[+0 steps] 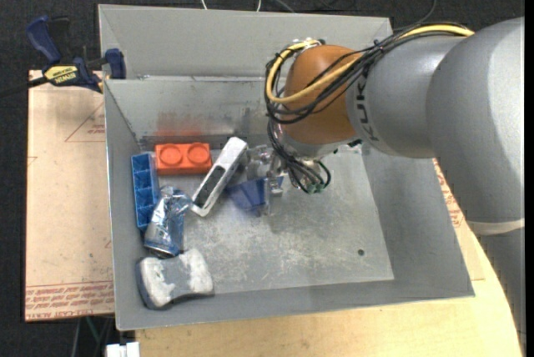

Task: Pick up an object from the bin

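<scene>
My gripper [270, 172] is low in the middle of the bin, below the arm's orange cover. A small dark blue piece [248, 195] lies right at its tip, on its left side, partly hidden by it. Just left of that lies a long white bar with a black face [219, 176], tilted, its upper end near the gripper. An orange two-stud brick [183, 157] sits further left by the back wall.
Along the left wall lies a blue ridged strip [143, 188]. Beside it is a crumpled blue and silver packet [167, 223], and a grey-white lump [174, 279] sits in the front left corner. The bin floor to the right and front of the gripper is bare.
</scene>
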### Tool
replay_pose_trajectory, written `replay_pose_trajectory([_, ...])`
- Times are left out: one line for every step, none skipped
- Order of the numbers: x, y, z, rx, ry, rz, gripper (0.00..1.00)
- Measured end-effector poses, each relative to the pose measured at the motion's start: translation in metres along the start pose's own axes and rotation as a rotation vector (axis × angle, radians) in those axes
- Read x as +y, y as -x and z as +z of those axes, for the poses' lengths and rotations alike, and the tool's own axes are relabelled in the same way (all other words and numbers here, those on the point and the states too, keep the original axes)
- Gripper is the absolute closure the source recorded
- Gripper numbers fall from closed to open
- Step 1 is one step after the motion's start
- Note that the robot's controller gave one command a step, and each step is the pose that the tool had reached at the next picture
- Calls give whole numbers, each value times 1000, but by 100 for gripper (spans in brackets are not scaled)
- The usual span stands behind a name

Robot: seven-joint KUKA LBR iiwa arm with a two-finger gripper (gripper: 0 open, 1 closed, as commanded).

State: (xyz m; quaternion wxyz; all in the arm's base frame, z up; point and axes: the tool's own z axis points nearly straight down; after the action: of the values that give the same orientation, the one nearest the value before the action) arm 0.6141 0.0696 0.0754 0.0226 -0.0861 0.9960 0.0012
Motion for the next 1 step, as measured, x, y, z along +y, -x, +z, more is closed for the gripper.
replay_pose_trajectory([1,-7,-18,15,0,-4,100])
